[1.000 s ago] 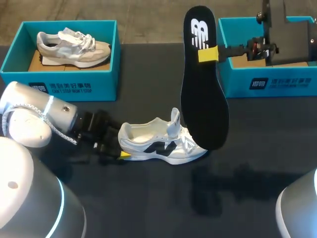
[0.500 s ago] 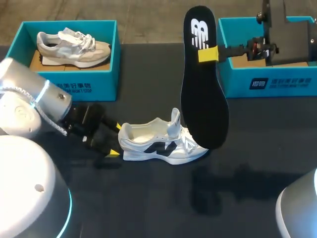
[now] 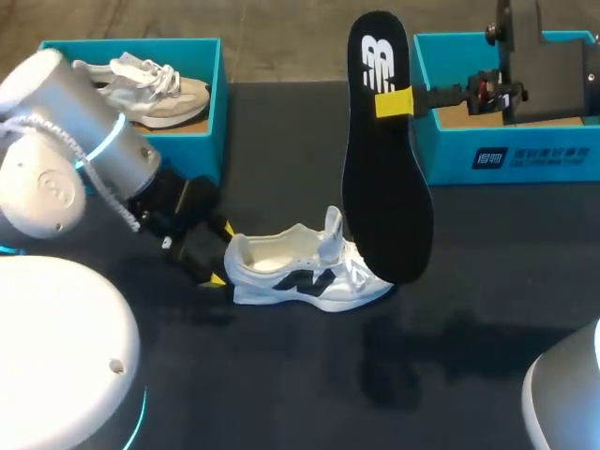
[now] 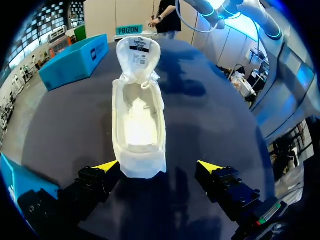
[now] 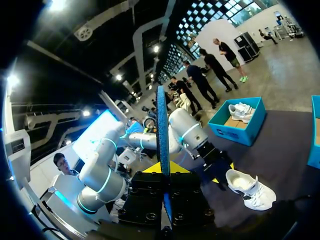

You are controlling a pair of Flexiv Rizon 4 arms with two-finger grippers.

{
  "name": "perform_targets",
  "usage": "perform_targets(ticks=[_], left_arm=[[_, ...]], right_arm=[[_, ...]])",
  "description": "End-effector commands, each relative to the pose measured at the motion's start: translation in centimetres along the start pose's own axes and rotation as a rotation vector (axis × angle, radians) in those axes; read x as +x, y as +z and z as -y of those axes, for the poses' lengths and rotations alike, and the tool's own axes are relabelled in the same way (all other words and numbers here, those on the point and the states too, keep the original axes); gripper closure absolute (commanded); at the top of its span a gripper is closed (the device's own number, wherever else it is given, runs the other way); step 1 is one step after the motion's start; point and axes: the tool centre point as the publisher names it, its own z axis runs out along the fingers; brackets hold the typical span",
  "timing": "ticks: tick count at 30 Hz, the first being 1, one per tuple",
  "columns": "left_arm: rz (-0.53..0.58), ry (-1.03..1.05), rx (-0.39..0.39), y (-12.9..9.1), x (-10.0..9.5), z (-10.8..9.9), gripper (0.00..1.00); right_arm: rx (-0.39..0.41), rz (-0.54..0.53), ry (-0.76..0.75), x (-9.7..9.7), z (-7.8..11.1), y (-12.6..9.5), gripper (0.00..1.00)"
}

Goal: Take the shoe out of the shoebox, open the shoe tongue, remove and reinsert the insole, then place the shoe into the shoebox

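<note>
Shoe (image 3: pixel 305 272) sits sole-down on the bench (image 3: pixel 469 309), long axis left–right, toe to our right, tongue raised. Left gripper (image 4: pixel 158 165) has its jaws spread flanking the heel, likely to steady it. Right gripper (image 5: pixel 164 170) pinches the insole (image 3: pixel 384 159), hung toe-down above the forefoot, which we judge ready for reinsertion.

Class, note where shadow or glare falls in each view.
Head view: a faint shadow lies on the dark table, in front of the white sneaker and raised black foam insole. Left wrist view: glare washes out the sneaker's footbed. Right wrist view: sneaker brightly lit.
</note>
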Motion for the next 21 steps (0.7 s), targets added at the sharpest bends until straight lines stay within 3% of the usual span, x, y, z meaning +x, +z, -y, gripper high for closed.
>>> perform_targets(ticks=[1,12,21], left_arm=[[-0.018,-0.001,-0.272,-0.9,-0.4,1.2,0.00],[0.027,-0.013,-0.438,-2.4,-0.6,2.6,0.00],[0.052,0.007,-0.501,-3.1,-0.5,3.7,0.00]], right_arm=[[0.001,-0.001,0.000,-0.1,-0.1,0.3,1.00],[0.001,-0.001,0.000,-0.1,-0.1,0.3,1.00],[0.001,-0.001,0.000,-0.1,-0.1,0.3,1.00]])
